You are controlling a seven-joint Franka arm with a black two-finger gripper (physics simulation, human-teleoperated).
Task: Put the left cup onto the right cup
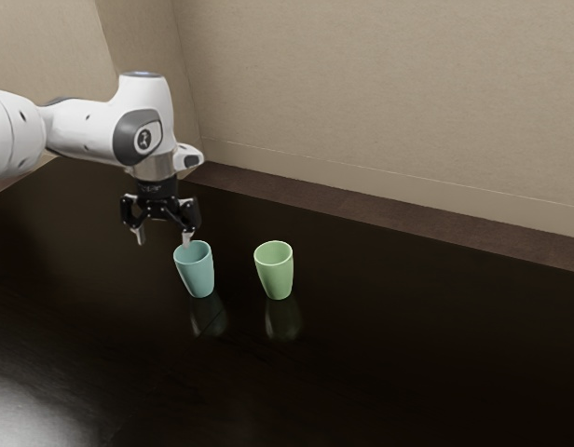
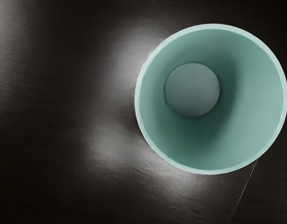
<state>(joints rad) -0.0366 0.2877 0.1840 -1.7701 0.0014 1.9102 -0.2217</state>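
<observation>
A teal cup (image 1: 195, 268) stands upright on the dark table, to the exterior view's left of a light green cup (image 1: 274, 269), which is also upright a short way off. My black gripper (image 1: 162, 238) hangs open just above and to the left of the teal cup, with one fingertip (image 1: 186, 240) close to the cup's near-left rim. Nothing is between the fingers. In the wrist view I look down into the teal cup (image 2: 213, 98), which lies off to one side of the hand rather than centred under it.
The glossy dark table (image 1: 380, 372) stretches wide around both cups. A beige wall (image 1: 408, 93) with a dark ledge (image 1: 389, 209) runs along the table's far edge.
</observation>
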